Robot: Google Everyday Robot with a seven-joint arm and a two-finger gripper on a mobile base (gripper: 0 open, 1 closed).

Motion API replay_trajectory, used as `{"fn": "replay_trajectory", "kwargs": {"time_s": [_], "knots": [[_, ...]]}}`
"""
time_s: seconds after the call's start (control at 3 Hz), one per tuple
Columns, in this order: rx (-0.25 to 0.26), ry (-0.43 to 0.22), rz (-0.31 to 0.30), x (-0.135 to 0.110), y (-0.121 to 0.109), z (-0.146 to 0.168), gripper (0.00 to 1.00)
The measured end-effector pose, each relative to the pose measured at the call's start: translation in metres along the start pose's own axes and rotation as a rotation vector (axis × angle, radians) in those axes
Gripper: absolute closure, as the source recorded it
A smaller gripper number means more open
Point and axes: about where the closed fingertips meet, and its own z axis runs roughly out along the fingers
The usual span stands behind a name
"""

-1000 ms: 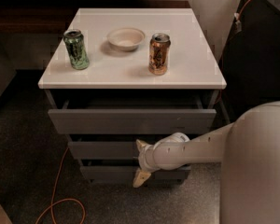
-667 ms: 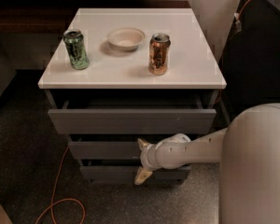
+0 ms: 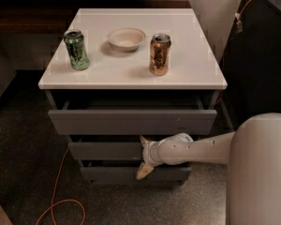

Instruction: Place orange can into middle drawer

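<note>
The orange can (image 3: 159,54) stands upright on the white cabinet top (image 3: 192,74), right of centre. The middle drawer (image 3: 105,151) is the second dark grey front and sticks out only a little; its inside does not show. My gripper (image 3: 144,156) is low in front of the cabinet, at the right half of the middle drawer front. It is open and empty. One fingertip (image 3: 143,140) is at the drawer's top edge and the other (image 3: 144,172) hangs down over the lowest drawer front (image 3: 112,174). The can is far above the gripper.
A green can (image 3: 76,49) stands at the top's left, a shallow white bowl (image 3: 126,38) at the back middle. The taller top drawer (image 3: 131,122) is pulled out partway. An orange cable (image 3: 56,191) lies on the floor at the left. A dark cabinet (image 3: 257,55) stands at the right.
My gripper has shifted slightly at the middle drawer front. The cans, the bowl and the drawers have not moved.
</note>
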Motion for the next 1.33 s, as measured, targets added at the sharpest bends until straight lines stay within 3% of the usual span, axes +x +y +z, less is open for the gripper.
{"fn": "replay_trajectory", "kwargs": {"time_s": [0.33,0.67,1.33], "knots": [[0.019,-0.013,0.014,0.010,-0.019,0.010,0.02],[0.014,-0.020,0.037,0.018,-0.027,0.016,0.25],[-0.011,-0.053,0.096,0.017,-0.011,0.014,0.71]]}}
